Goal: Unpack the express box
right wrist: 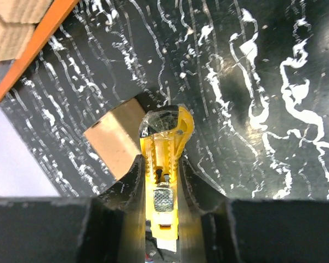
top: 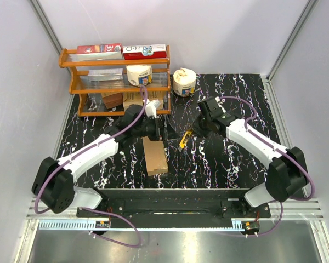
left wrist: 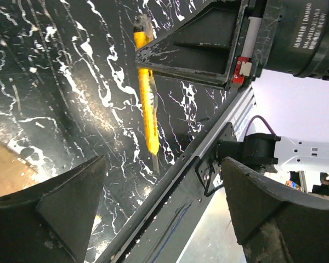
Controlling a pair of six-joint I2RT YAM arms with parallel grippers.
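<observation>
Your right claw is pinched on the yellow utility knife. One finger lies against each side of the handle, and the knife's nose projects crosswise from the fingertips toward the side of the arm bases. From overhead, this claw and the knife stand just beside the far end of the express box, on the right arm's side of it and apart from it. Whether the knife's tip touches the table you cannot tell. Your left claw is spread wide and holds nothing; its dark fingers frame the knife and the claw gripping it. Seen from above, the left claw hangs at the box's far end. The express box lies flat on the table between your two arms, its long side running away from the arm bases. A corner of the box shows at the edge of the left wrist view. Beyond the box's far end stands an orange rack carrying red-and-white cartons, small brown boxes and a white roll. A second white roll sits on the table beside the rack, farther from the box.
</observation>
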